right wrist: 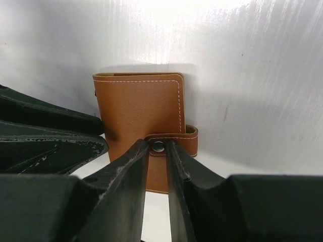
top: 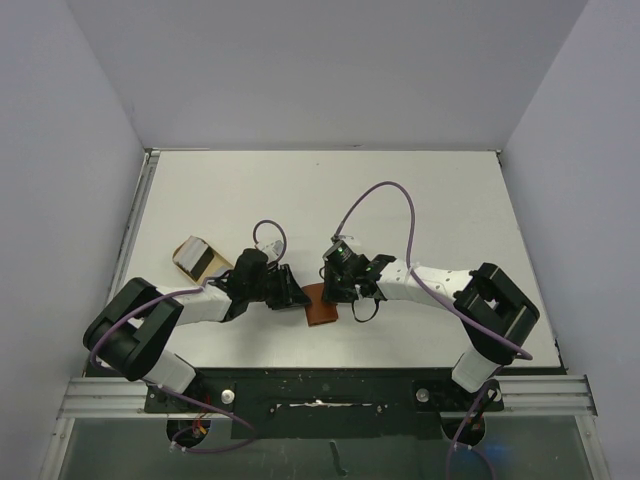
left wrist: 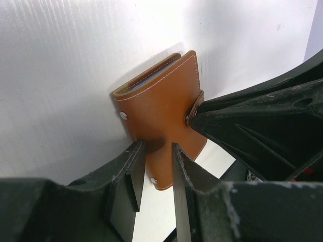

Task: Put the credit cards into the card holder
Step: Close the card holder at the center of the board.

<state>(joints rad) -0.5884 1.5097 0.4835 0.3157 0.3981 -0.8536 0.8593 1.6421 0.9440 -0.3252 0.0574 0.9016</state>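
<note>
Top external view. The white surface fills the middle of the frame. The left arm reaches in from the lower left and the right arm from the lower right, and they meet just below the centre. A tan dish lies left of centre, well apart from that meeting point; its contents are too small to tell. The brown wallet lies folded on the surface just below the centre, between the left pincer and the right pincer.

Left wrist view. The wallet sits at the centre with its stitched cover toward the camera and a bluish strip showing at its upper edge. The left pincer's fingers stand a little apart over the wallet's lower end; whether they pinch it cannot be told. The right pincer enters from the right and meets the strap.

Right wrist view. The right pincer's fingers stand close together at lower centre, one on either side of the snap on the strap; whether they pinch it cannot be told. At the left of the frame the left pincer touches the wallet's left edge.
</note>
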